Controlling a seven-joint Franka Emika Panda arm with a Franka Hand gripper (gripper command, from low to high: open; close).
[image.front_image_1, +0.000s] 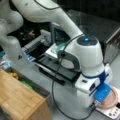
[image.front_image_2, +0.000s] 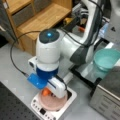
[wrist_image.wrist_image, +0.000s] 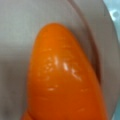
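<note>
The arm is bent low over the pink plate (image.front_image_2: 53, 103), which sits on a white kitchen scale (image.front_image_2: 51, 113) near a front view's bottom edge, and the gripper (image.front_image_2: 47, 93) is buried under the wrist housing, right down at the plate. Directly below it lies the orange carrot (wrist_image.wrist_image: 63, 80), on the plate; in a front view only an orange stub (image.front_image_2: 45, 92) peeks out beside the blue camera mount (image.front_image_2: 37, 81). The wrist view is filled with it: a smooth, glossy, tapering body with a rounded tip, its long axis running from that view's bottom up toward the top and leaning slightly left, the pale matte plate surface around it. No fingers show in any view, so whether the claw is spread, narrowed or clamped on the carrot cannot be told. From the opposite side the plate (image.front_image_1: 111, 98) reads as a shallow round dish with a raised rim, the scale (image.front_image_1: 112, 112) as a flat box with small buttons. A teal bowl (image.front_image_2: 107, 60) stands well apart toward a front view's right, a wooden shelf unit (image.front_image_2: 37, 17) at its top left, all on a grey worktop (image.front_image_2: 15, 75).
</note>
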